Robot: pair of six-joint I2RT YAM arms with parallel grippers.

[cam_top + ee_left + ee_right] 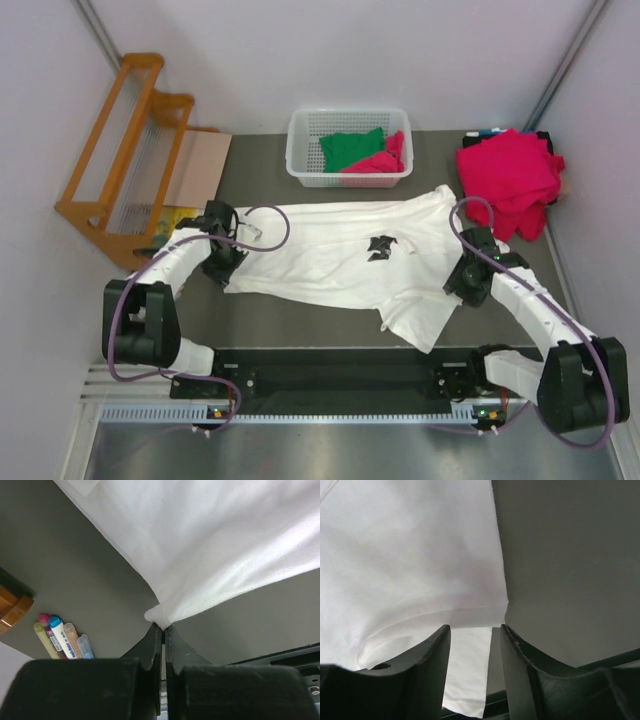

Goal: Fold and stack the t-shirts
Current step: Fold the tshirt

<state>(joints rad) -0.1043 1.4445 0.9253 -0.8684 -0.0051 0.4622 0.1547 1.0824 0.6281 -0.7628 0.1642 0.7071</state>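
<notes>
The left jaws are pressed together on a corner of the white t-shirt, pinching a small tip of cloth. The right jaws stand spread, the shirt's edge lying between them ungripped. Spread across the surface, the shirt has the left jaws at its 9 o'clock edge and the right at 3 o'clock. The basket at 12 o'clock holds a green shirt; a crimson pile sits at 2 o'clock. The step in hand looks like flattening before the first fold. Next, the right jaws likely need a fresh hold on the edge.
</notes>
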